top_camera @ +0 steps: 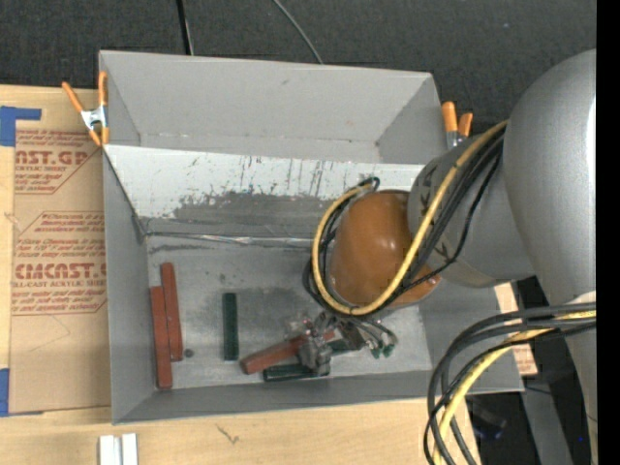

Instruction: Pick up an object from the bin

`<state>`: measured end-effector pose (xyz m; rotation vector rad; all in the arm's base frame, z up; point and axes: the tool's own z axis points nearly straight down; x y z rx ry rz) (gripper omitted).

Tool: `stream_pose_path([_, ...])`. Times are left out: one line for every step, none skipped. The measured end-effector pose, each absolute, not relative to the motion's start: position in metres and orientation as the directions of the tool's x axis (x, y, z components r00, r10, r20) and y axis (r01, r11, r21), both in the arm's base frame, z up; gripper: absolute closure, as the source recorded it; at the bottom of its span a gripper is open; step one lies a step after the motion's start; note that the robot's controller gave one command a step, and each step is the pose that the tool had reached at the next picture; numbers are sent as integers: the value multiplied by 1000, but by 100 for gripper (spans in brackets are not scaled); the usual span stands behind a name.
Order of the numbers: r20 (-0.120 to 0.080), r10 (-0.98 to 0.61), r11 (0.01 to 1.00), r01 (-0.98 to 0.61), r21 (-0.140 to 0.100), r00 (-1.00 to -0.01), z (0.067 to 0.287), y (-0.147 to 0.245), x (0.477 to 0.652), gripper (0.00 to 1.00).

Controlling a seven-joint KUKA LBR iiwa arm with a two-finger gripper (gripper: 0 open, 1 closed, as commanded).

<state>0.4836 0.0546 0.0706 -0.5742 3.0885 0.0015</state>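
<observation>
A grey metal bin sits on a light wooden table. The ground behind the bin is dark. The bin has tall, sloping walls and a flat floor, and the back wall has lots of scratches on it.

A big silver arm comes in from the right. It has a round orange cover near its end. Yellow and black cables loop around the cover.

The gripper is low down in the bin, near the front wall and about in the middle. I cannot tell how far open it is, and I cannot tell if it has hold of anything.

Two sticks lie right by the gripper. One is a red-brown stick. It is tilted, and its right end goes up to the gripper. The other is a dark green stick. It lies flat just below the red-brown one, close to the front wall.

A little way to the left lies another green stick. It points from front to back and touches nothing else.

Far over by the left wall are two long red-brown sticks. They lie side by side, touching each other, well apart from the gripper.
</observation>
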Motion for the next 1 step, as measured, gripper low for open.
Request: stream_pose_path([-2, -420, 907, -420, 0, -907, 202, 69, 515, 100])
